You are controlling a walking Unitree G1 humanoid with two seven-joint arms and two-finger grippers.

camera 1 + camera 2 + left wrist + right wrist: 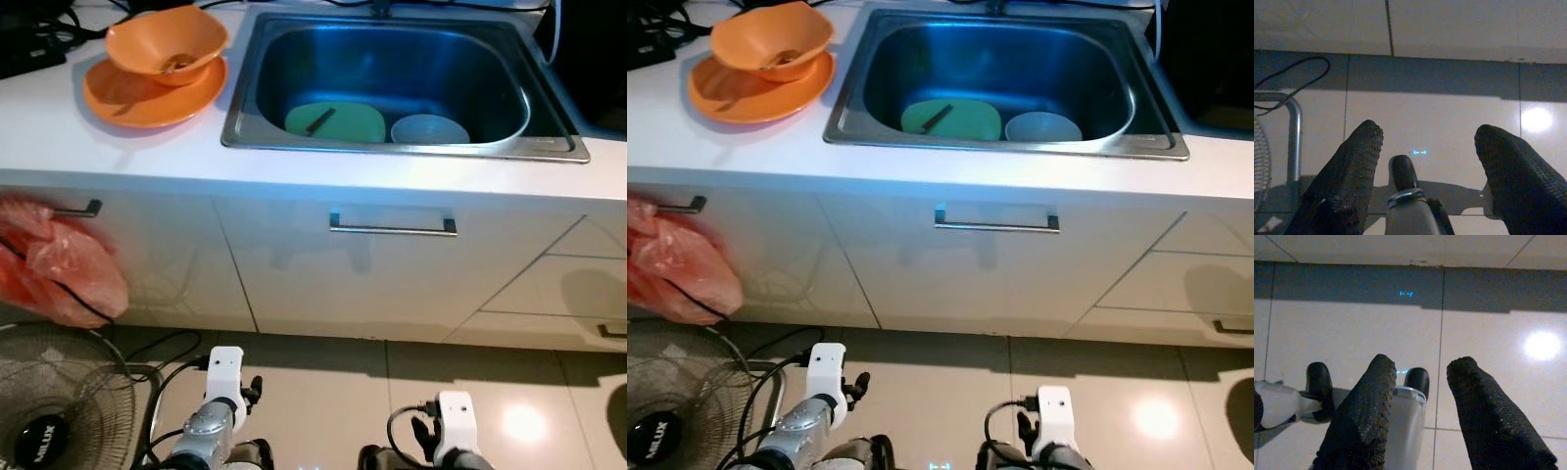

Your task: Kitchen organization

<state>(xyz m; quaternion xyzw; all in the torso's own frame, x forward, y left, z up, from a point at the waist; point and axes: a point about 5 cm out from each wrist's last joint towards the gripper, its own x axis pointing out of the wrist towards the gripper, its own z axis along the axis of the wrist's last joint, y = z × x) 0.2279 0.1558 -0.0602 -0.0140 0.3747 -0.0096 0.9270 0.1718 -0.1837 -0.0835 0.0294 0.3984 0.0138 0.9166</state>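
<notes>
Both arms hang low in front of the cabinets. The left hand (1425, 161) has its fingers spread wide and holds nothing; the right hand (1418, 396) is parted too, also bare, over floor tiles.

The step in hand looks like approaching the sink (549, 147). Best to raise one arm over the rim before reaching, clear of the drawer handle (392, 229).

In the basin at about 12 o'clock lies a green plate (333, 121), flat, with a dark utensil (319, 120) on it, its long axis running from 7 to 1 o'clock. A pale bowl (429, 129) sits beside it. On the surface at 10 o'clock, an orange bowl (167, 41) rests on an orange plate (127, 98).
</notes>
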